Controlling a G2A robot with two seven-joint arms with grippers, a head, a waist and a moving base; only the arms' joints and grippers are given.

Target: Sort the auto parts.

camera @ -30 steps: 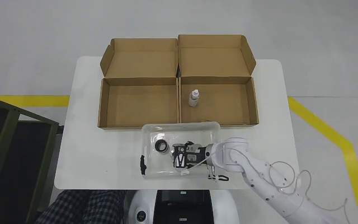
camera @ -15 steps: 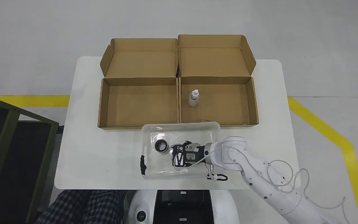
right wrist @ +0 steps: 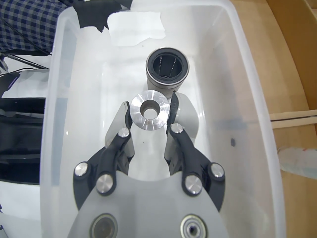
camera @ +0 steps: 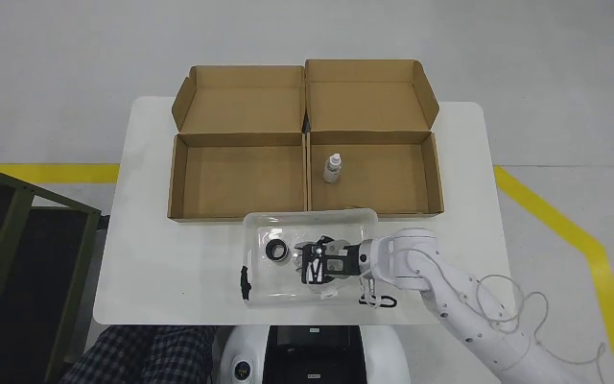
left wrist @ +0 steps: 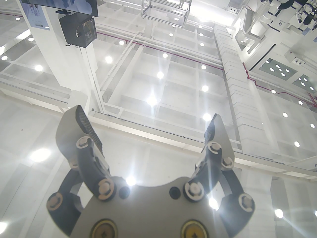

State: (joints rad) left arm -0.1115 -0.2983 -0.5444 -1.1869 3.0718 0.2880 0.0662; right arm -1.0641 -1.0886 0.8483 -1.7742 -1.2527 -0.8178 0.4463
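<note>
A clear plastic bin (camera: pixel 307 217) stands at the table's front edge. In it, a silver metal ring (right wrist: pixel 149 113) sits between the fingers of my right gripper (right wrist: pixel 150 111), which is shut on its two sides. My right gripper (camera: pixel 313 266) is rising. Just beyond the ring stands a cylindrical bearing (right wrist: pixel 167 71) with a black bore, also seen from above as the bearing (camera: pixel 277 252). My left gripper (left wrist: pixel 148 125) points up at the ceiling, open, with nothing between its fingers.
Two open cardboard boxes stand side by side behind the bin: the left box (camera: pixel 238 182) has nothing in it, the right box (camera: pixel 384 182) holds a small white bottle (camera: pixel 332 167). Black tape (right wrist: pixel 99 11) sticks to the bin's rim.
My right arm has risen slightly, its gripper staying inside the bin around the ring. The bearing and the bottle have not moved.
</note>
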